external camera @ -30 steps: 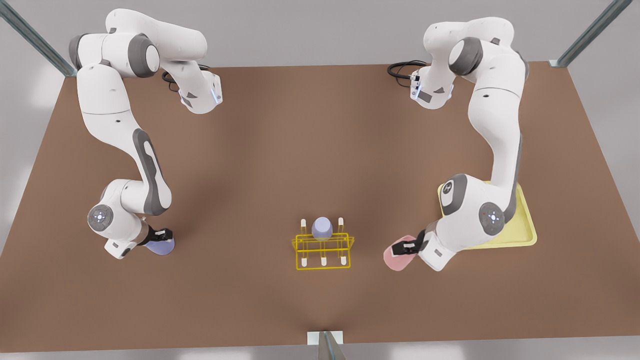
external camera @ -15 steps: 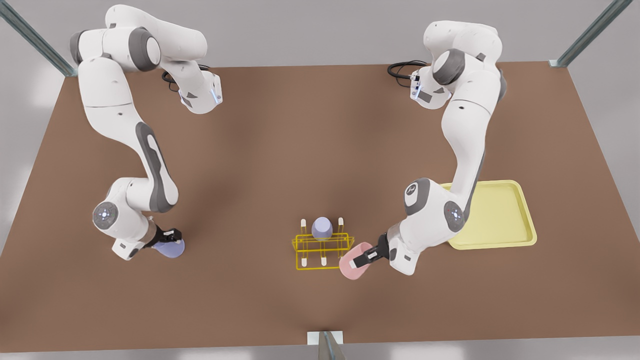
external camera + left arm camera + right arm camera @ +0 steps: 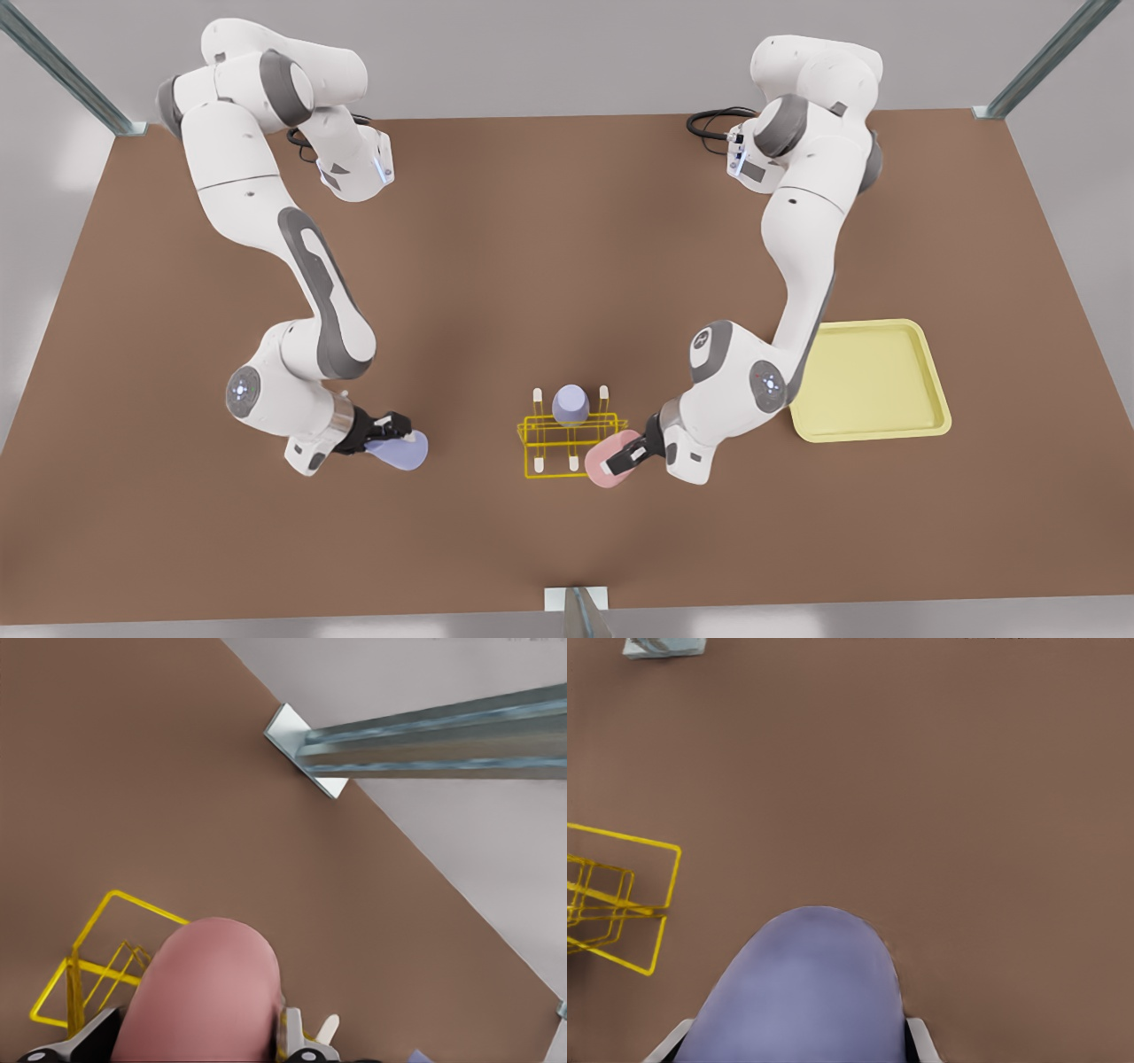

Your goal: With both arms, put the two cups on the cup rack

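Observation:
The pale pink cup (image 3: 608,464) lies tilted in my left gripper (image 3: 631,455), which is shut on it at the front view's right end of the yellow cup rack (image 3: 571,445). In the left wrist view the pink cup (image 3: 199,992) hangs over a corner of the rack (image 3: 97,961). My right gripper (image 3: 390,434) is shut on the pale lavender cup (image 3: 403,452), well off to the front view's left of the rack. The right wrist view has this lavender cup (image 3: 802,992) close up, with the rack (image 3: 620,904) farther off.
Another lavender cup (image 3: 570,404) sits upside down on a back peg of the rack. A flat pale-yellow tray (image 3: 873,381) lies at the front view's right. A metal post bracket (image 3: 576,601) stands at the table's near edge. Open brown table lies between the right gripper and the rack.
The left gripper carried the pink cup toward the front view's left, up to the rack's end. The right gripper carried the lavender cup toward the front view's right, closer to the rack.

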